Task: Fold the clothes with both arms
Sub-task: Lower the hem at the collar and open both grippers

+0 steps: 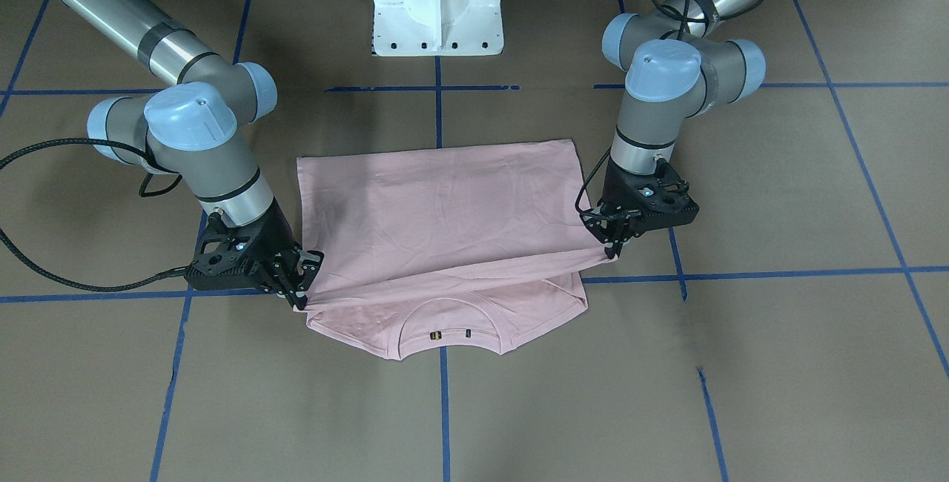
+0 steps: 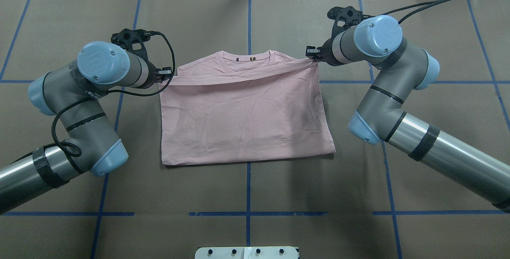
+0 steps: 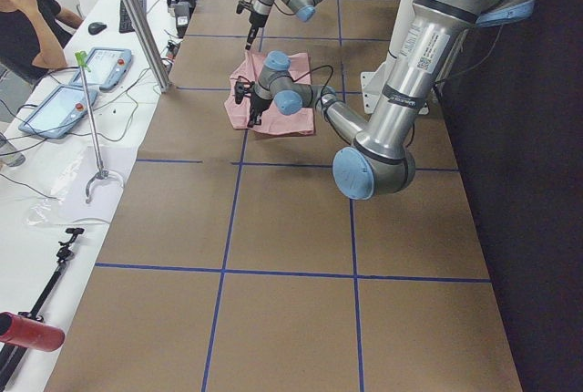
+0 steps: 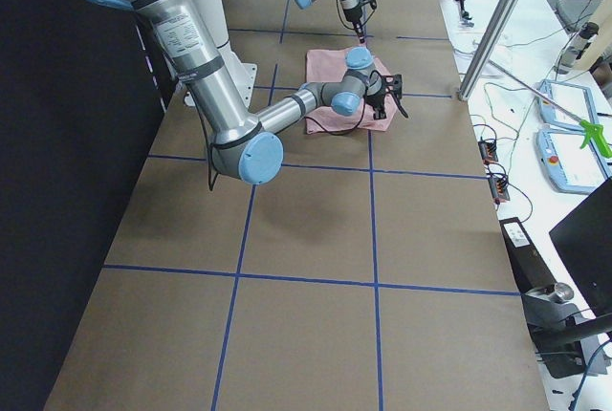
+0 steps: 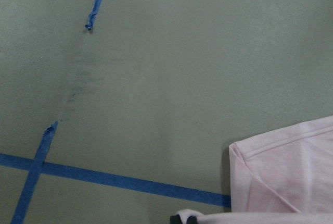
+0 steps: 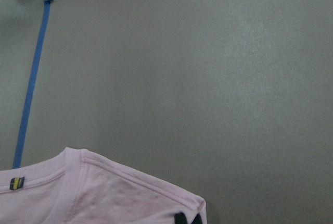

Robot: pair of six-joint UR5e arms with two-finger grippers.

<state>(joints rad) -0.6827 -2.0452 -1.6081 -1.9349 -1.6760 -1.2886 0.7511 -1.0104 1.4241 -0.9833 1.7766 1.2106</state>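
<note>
The pale pink T-shirt (image 2: 245,119) lies flat on the brown table, plain side up; its print is hidden. Its near half is folded over towards the ribbed collar (image 2: 247,56), which shows at the far edge with a small tag. My left gripper (image 2: 165,73) is shut on the left corner of the folded-over edge, held just above the lower layer. My right gripper (image 2: 312,53) is shut on the right corner. In the front-facing view the left gripper (image 1: 615,241) is on the right and the right gripper (image 1: 296,291) is on the left. The wrist views show shirt corners (image 5: 291,172) (image 6: 104,195).
The white pedestal base (image 1: 437,11) stands at the robot's side of the table. Blue tape lines (image 2: 248,20) cross the brown table cover. A side bench with tablets (image 3: 64,105) and an operator (image 3: 27,18) runs along the table's far edge.
</note>
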